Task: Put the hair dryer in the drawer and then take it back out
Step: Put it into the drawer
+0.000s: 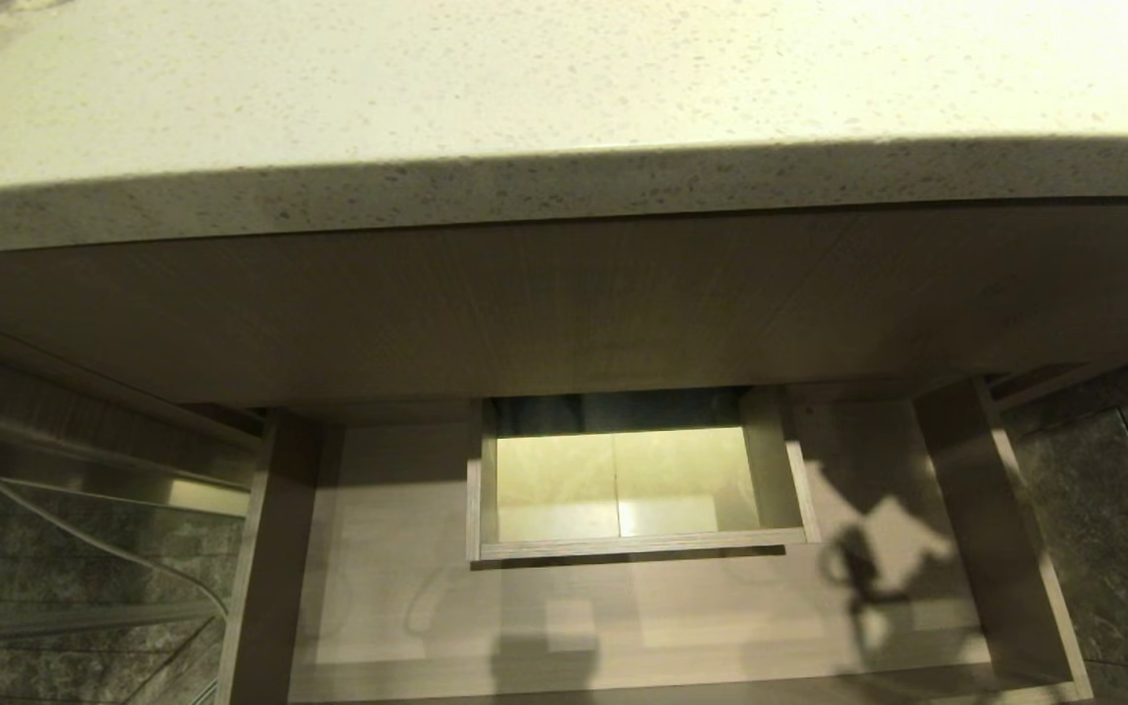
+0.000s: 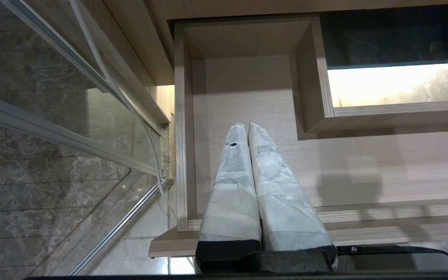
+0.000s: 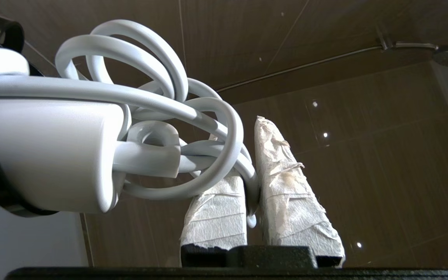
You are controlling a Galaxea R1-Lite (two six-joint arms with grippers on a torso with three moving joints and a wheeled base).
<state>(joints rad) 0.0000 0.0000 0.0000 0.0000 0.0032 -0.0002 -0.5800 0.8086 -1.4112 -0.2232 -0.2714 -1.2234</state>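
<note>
Your drawer stands pulled out under the countertop; its wood-grain floor is bare around the walled cut-out, and nothing lies in either. You find the hair dryer out of the drawer, hanging from the right gripper, whose taped fingers are pinched on a loop of its white cord. Your left gripper hangs over the drawer's left end, fingers pressed together, holding nothing.

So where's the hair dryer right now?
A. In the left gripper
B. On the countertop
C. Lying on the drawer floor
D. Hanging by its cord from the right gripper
D: the right gripper is shut on the white cord of the hair dryer, and the open drawer holds nothing.
</note>
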